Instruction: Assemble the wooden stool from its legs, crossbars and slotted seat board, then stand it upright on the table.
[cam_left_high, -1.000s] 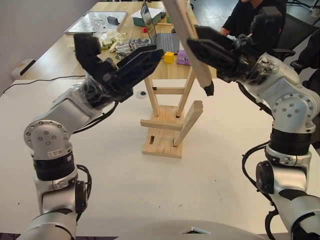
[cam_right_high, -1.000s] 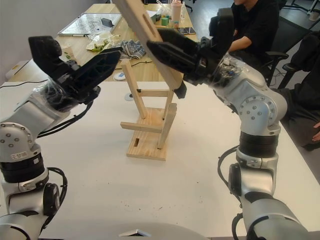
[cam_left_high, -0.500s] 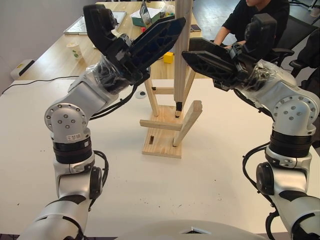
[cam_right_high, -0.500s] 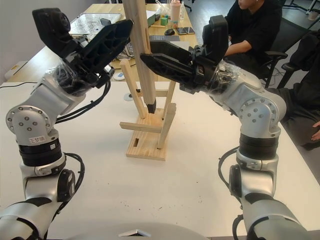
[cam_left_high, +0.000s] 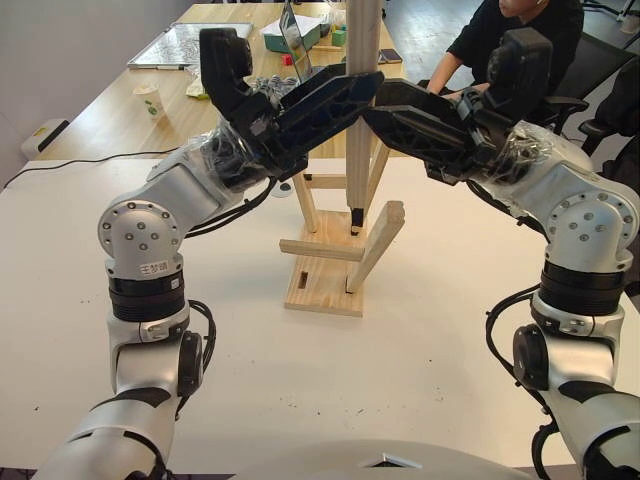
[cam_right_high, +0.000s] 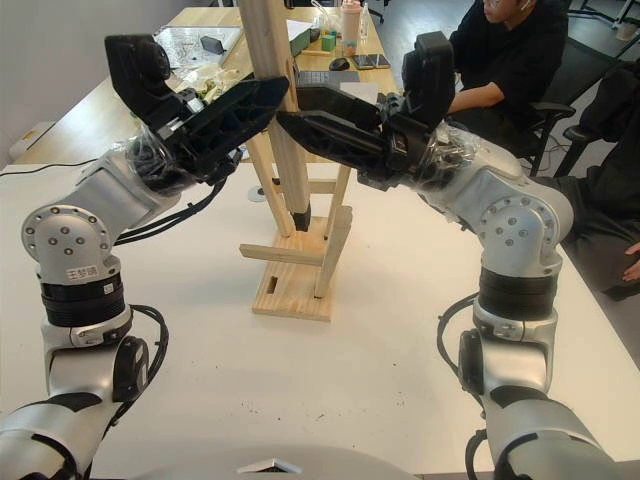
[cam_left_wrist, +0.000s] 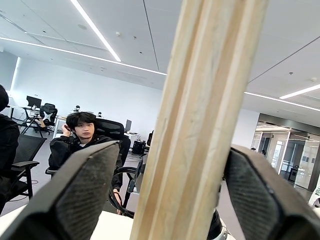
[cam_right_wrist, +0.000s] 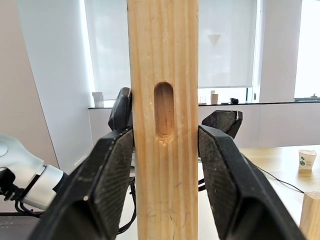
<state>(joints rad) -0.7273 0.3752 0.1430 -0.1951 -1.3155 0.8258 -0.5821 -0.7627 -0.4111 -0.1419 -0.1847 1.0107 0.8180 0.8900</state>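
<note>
Half-built pale wooden stool (cam_left_high: 330, 250) is lying upside down out on the white table (cam_left_high: 420, 400), its flat slotted seat board (cam_left_high: 322, 292) resting on the tabletop and three legs sticking up with crossbars linking them. Over it, the long loose pale wooden leg with the black foot cap (cam_left_high: 356, 170) is standing upright, capped end down, hanging in the air well above the seat board. Right gripper (cam_right_wrist: 165, 135) is clamping that leg, both black pads (cam_right_wrist: 107, 195) pressing flat against its sides just beside an oval slot (cam_right_wrist: 164, 110). Left gripper (cam_left_wrist: 175, 150) is sitting around the same leg from the opposite side, jaws spread wide, one padded finger (cam_left_wrist: 85, 195) showing clear daylight between itself and the wood, so it's straddling, not gripping
</note>
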